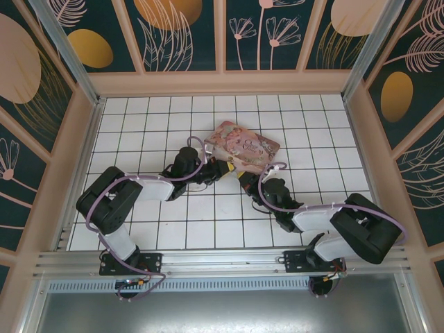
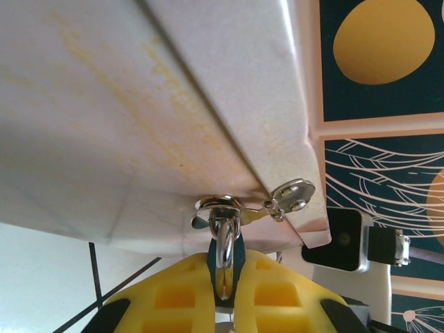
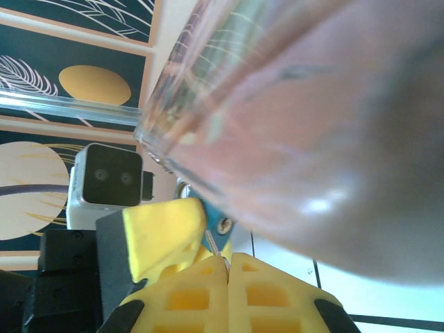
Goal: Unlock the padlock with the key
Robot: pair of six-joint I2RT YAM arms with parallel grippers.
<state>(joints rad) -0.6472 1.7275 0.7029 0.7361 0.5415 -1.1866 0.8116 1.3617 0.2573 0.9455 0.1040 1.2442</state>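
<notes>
The padlock's silvery shackle (image 2: 225,243) hangs through the hasp (image 2: 218,205) on the pink tin (image 1: 243,144). My left gripper (image 2: 227,267) is shut on the padlock's blue body (image 2: 240,251). In the right wrist view the padlock (image 3: 216,216) shows its keyhole (image 3: 223,224) beside the left gripper's yellow finger (image 3: 163,232). My right gripper (image 3: 228,258) is shut on the thin metal key (image 3: 218,244), whose blade reaches up to the blue body next to the keyhole. I cannot tell whether its tip is inside. In the top view the left gripper (image 1: 220,168) and the right gripper (image 1: 244,179) meet at the tin's near edge.
The tin lies flat on the white gridded table (image 1: 166,208), mid-table, with its latch plate (image 2: 295,194) at the corner. Patterned walls (image 1: 180,35) enclose the table on three sides. Open floor lies left, right and behind the tin.
</notes>
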